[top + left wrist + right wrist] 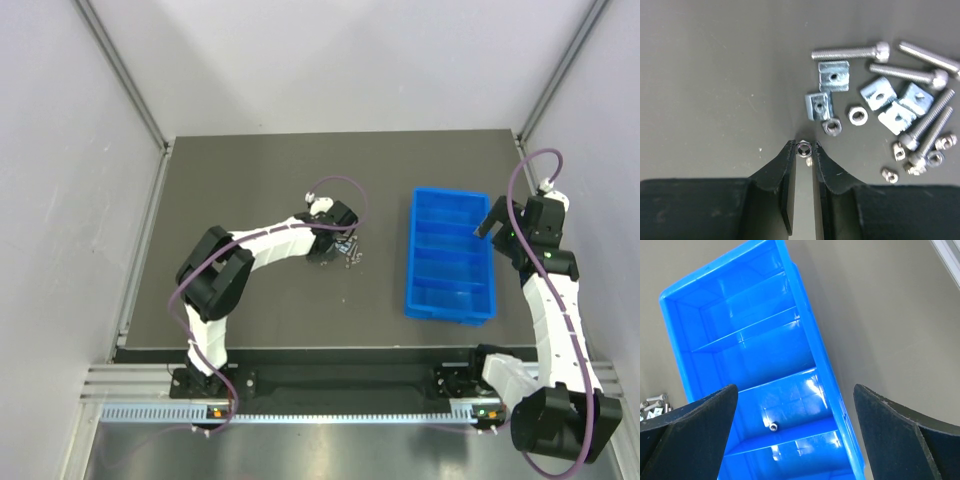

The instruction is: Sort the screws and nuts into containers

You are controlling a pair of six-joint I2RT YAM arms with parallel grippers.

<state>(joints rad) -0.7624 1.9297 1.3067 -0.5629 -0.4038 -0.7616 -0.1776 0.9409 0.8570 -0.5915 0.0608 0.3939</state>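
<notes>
A small hex nut (804, 149) lies on the dark desk (250, 180), pinched between the black fingertips of the left hand (804, 151). That hand is closed on it, one tip against each side.

In the left wrist view, the rest of the loose hardware spreads from that nut between 12 and 3 o'clock. The screws (850, 52) number five. They are long, silvery threaded shafts with round socket heads, three lying toward 1 and 2 o'clock and two side by side near 3 o'clock.

The nuts (878, 93) are of several kinds:
- Five are flat, square slot nuts (834, 76), each with one hole, clustered among the screws.
- Two are hex nuts (831, 126), near the gripped one between 1 and 2 o'clock.
- Five are smaller nut-like bits (889, 175) around the heads of the two lower screws, too small to make out further.

In the top view the pile sits mid-desk, and the blue tray (450, 308) stands apart at its 3 o'clock. It is glossy and rectangular, with cross walls dividing it into four compartments in a row. The right wrist view shows one small silvery bit (773, 426) on the floor of the third compartment, counted from the top of that view. The fourth is only partly seen.

The right hand (795, 387) hovers by the tray's 1 o'clock corner, its fingers spread wide and gripping nothing.
</notes>
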